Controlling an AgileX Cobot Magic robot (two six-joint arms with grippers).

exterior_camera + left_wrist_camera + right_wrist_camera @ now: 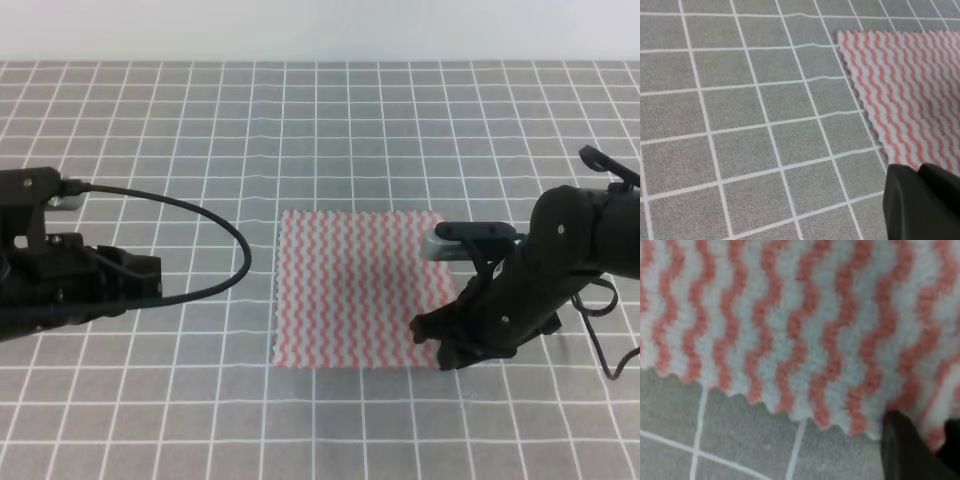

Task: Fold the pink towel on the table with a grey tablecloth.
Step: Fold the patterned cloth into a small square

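- The table with a grey tablecloth (330,130) runs across the whole exterior high view, its cloth printed with a grid of thin white lines.
- The pink towel (355,290) lies flat and unfolded on it, near the middle, its edges roughly in line with the grid.
- In the left wrist view the grey cloth shows slight ripples in the grid lines just beside the towel's corner.
- Up close, the towel's scalloped edge rests directly on the grey cloth.

The bench (330,130) lay open behind and in front of the pink towel (350,290). The right tool (440,345) crowded the towel's near right corner; the left tool (150,275) waited well off to the left, leaving open cloth between.
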